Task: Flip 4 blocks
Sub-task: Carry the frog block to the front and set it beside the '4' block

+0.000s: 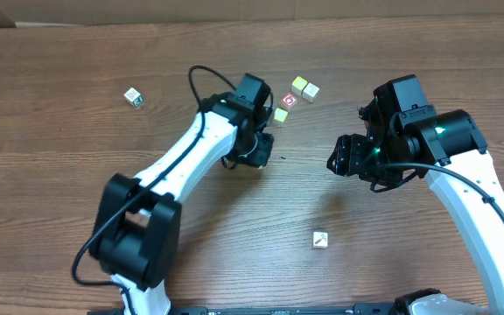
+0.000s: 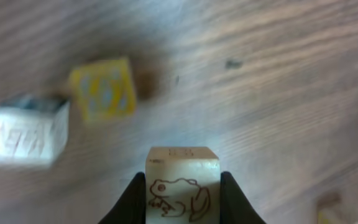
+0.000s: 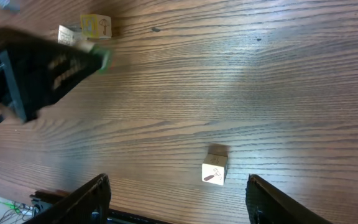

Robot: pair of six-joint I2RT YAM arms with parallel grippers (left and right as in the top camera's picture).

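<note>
Left jaws clamped on a frog-marked block [image 2: 182,183], apparently held clear of the desk [image 2: 278,93] while being carried; right jaws apart, held still high up and well behind a second block [image 3: 214,169] near the desk's front edge.

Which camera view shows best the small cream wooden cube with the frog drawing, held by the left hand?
The left wrist view: the small cream wooden cube with the frog drawing stands sharp at bottom centre, gripped by the left hand. Overhead, that hand covers it. In the right wrist view I cannot find it.
</note>
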